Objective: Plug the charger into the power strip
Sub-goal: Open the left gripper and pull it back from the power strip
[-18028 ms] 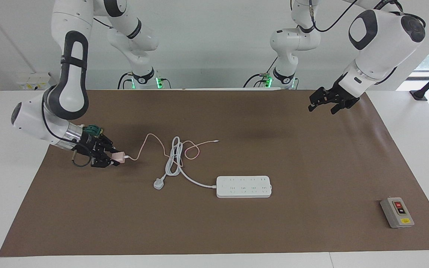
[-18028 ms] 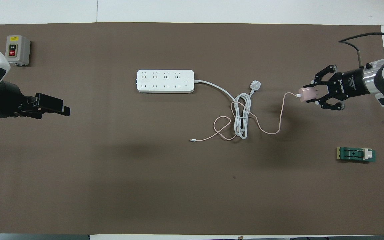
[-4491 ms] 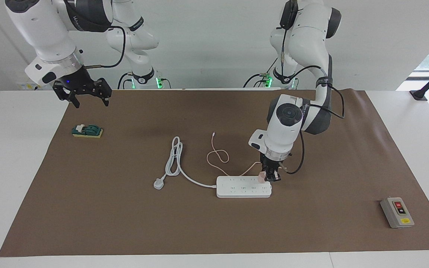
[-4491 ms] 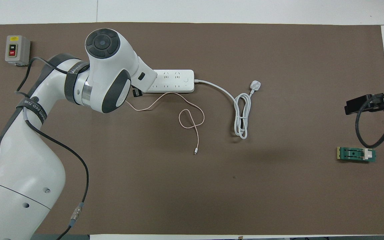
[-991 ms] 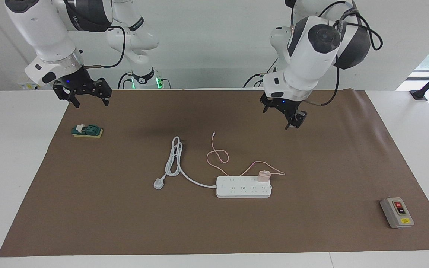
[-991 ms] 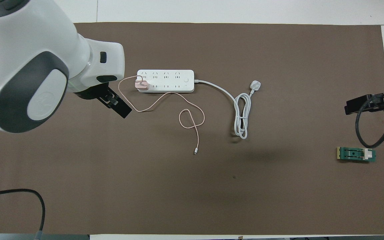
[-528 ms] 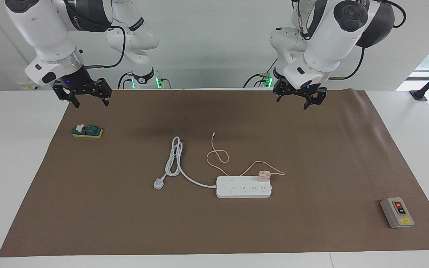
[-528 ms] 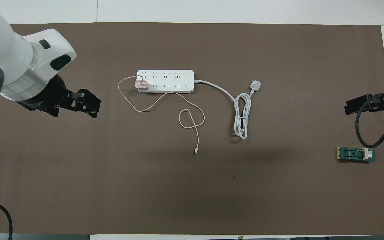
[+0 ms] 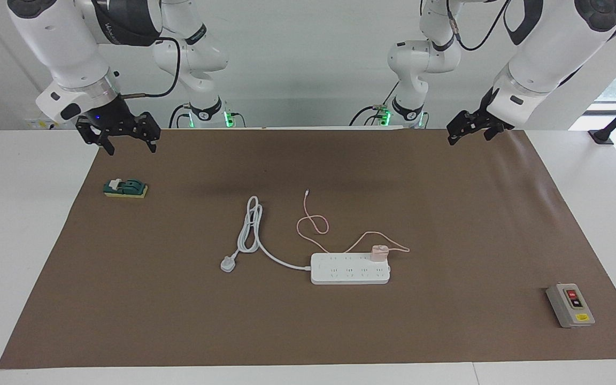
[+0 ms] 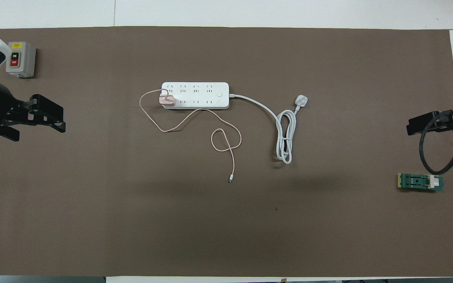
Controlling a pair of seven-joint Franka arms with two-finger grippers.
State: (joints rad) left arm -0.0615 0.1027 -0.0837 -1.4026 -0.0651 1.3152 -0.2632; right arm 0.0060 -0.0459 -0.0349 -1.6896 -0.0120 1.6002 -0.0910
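1. The small pale-pink cube-shaped charger [image 9: 378, 252] sits plugged into the long flat white power strip [image 9: 349, 269], in the end socket toward my left arm's end of the surface and in the row nearer to me. Its thin pink cable [image 10: 226, 145] loops loose on the brown mat [image 9: 447, 214]. I judge the plugging step done.
2. My left claw [image 9: 468, 128] hangs empty, its fingers spread, over the mat's left end. My right claw [image 9: 118, 133] waits over the mat's edge at its own end, fingers spread, empty too.
3. What remains, I think, is only to settle at rest; nothing needs gripping.
4. Half a second ago my left claw was closer to the table's middle; it has swung out toward its own end. Charger, strip, the white three-pin plug [image 9: 227, 263] and my right claw have not moved.
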